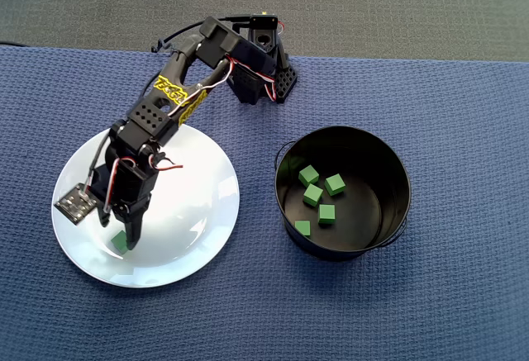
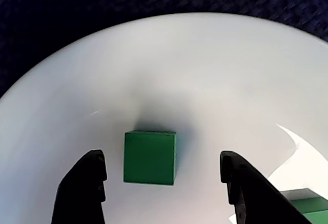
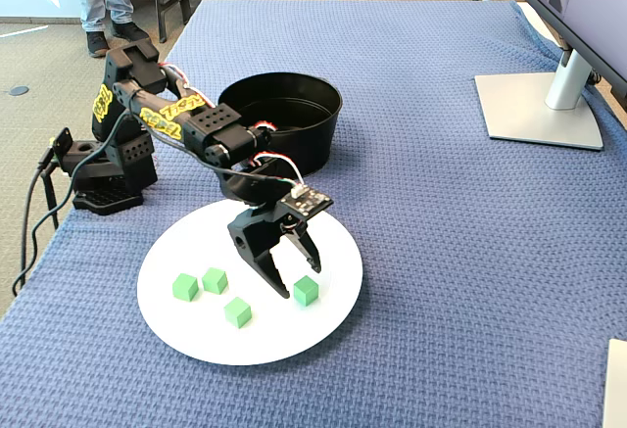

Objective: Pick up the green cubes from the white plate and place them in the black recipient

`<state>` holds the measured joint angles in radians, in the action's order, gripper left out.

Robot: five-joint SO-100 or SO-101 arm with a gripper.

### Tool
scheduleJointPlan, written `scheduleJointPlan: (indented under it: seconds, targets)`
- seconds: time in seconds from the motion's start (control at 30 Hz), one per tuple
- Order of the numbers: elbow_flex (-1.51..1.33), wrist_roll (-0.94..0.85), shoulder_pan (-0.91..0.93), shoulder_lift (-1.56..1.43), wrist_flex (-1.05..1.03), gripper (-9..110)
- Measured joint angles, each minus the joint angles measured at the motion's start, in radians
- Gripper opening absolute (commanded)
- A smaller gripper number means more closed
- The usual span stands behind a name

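Cubes (image 1: pixel 318 194) inside black recipient (image 1: pixel 397 212)

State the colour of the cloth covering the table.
Dark blue, with a waffle-like woven texture; the tablecloth shows best in the fixed view.

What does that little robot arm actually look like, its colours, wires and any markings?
The arm is matte black plastic, built of blocky segments, with yellow patterned stickers. Thin red, white and black wires loop along it. The gripper ends in two pointed black fingers, with a small circuit board beside it.
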<state>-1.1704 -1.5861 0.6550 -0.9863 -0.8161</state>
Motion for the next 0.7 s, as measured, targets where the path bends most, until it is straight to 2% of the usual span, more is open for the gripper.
scheduleJointPlan:
  seconds: [0.7]
  targets:
    - [-0.054,0.006,-0.025,0.008,0.077,20]
